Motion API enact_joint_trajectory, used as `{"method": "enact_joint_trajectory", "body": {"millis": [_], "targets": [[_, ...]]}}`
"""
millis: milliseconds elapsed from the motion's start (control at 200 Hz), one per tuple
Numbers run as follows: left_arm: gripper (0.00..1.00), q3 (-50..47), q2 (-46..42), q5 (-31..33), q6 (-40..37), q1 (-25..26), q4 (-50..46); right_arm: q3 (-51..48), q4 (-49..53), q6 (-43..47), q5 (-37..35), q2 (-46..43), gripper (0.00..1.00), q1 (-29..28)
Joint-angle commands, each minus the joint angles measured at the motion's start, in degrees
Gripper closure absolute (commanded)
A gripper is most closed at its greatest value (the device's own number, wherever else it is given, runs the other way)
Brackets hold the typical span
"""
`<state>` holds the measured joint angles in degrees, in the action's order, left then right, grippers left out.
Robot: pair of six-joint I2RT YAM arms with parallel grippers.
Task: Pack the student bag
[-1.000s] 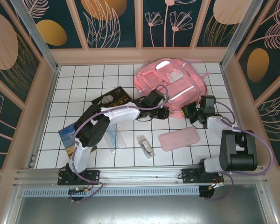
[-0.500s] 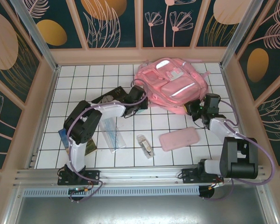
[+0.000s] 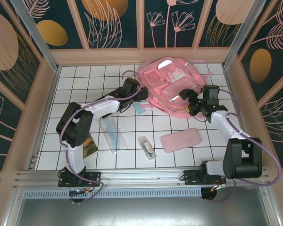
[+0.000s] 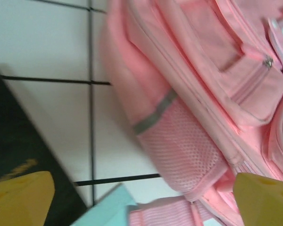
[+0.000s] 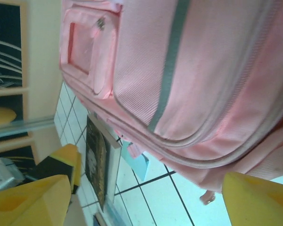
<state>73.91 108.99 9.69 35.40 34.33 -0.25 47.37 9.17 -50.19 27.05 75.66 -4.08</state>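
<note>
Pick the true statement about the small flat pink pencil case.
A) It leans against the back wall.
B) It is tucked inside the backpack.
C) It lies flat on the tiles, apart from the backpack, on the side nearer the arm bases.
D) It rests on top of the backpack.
C: the pencil case lies flat on the tiled table, clear of the student bag and nearer the arm bases.

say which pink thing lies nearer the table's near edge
The small flat pencil case, a plain rounded rectangle; the student bag, far bigger with pockets and shiny strips, lies at the far side.
</note>
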Motion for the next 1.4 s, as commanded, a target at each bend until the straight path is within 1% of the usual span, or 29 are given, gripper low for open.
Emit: {"method": "enact_joint_trajectory", "body": {"millis": [0, 75, 140, 205, 235, 270, 350, 415, 440, 590, 675, 735, 860, 991, 1111, 1181, 1246, 1391], "targets": [[0.01, -3.30, -7.92, 4.29, -1.26, -2.25, -3.17, 3.08, 13.50, 9.63, -4.02, -3.13, 0.16, -1.58], [0.01, -6.13, -10.46, 4.29, -1.55, -4.87, -3.60, 5.11, 15.12, 12.29, -5.24, -3.60, 0.16, -4.20], [0.01, -8.43, -13.85, 4.07, -1.54, -7.24, -3.79, 7.70, 14.22, 14.30, -4.77, -1.87, 0.18, -7.09], [0.01, -10.72, -15.41, 3.60, -1.16, -9.62, -3.71, 11.29, 12.68, 15.83, -4.12, 1.69, 0.22, -9.94], [0.01, -11.67, -16.11, 3.27, -0.78, -10.69, -3.66, 13.18, 11.80, 16.41, -4.10, 3.79, 0.27, -11.34], [0.01, -12.92, -16.95, 2.90, -0.18, -11.98, -3.53, 15.63, 11.13, 17.19, -4.28, 6.62, 0.30, -13.11], [0.01, -16.22, -18.96, 2.56, 1.50, -14.47, -2.34, 22.20, 10.55, 20.37, -5.81, 14.29, 0.34, -17.41], [0.01, -17.85, -20.29, 2.35, 2.74, -16.54, -1.61, 28.88, 11.19, 23.55, -6.65, 21.49, 0.36, -20.49], [0.01, -19.99, -20.54, 2.26, 3.11, -17.26, -1.38, 32.15, 11.52, 24.89, -6.58, 24.99, 0.38, -21.66], [0.01, -24.91, -21.10, -0.67, 5.36, -21.17, 0.71, 47.87, 13.65, 29.79, -8.93, 40.20, 0.39, -25.70], [0.01, -27.30, -20.38, -3.25, 6.49, -22.18, 3.50, 56.95, 16.29, 32.86, -12.22, 47.80, 0.39, -26.95], [0.02, -28.61, -19.68, -5.10, 7.37, -22.42, 5.94, 63.17, 17.74, 34.05, -13.81, 52.90, 0.39, -28.97], [0.04, -30.43, -17.73, -7.30, 8.43, -22.46, 10.60, 71.74, 18.73, 33.78, -10.73, 60.00, 0.39, -30.13], [0.08, -30.83, -14.45, -8.87, 8.95, -22.54, 12.96, 76.55, 19.32, 33.67, -9.77, 64.21, 0.40, -31.15], [0.10, -30.96, -11.63, -9.57, 9.06, -22.60, 14.40, 77.38, 17.64, 33.20, -9.80, 66.37, 0.40, -32.12], [0.11, -31.11, -11.08, -10.89, 9.09, -22.57, 15.78, 77.68, 16.96, 32.80, -10.87, 67.68, 0.41, -32.59], [0.12, -30.68, -8.71, -11.52, 9.08, -22.55, 16.07, 77.77, 16.50, 32.29, -12.28, 68.83, 0.41, -32.68], [0.14, -30.23, -7.02, -12.89, 9.08, -22.55, 16.85, 78.83, 16.74, 31.80, -13.07, 71.10, 0.42, -32.89]]}}
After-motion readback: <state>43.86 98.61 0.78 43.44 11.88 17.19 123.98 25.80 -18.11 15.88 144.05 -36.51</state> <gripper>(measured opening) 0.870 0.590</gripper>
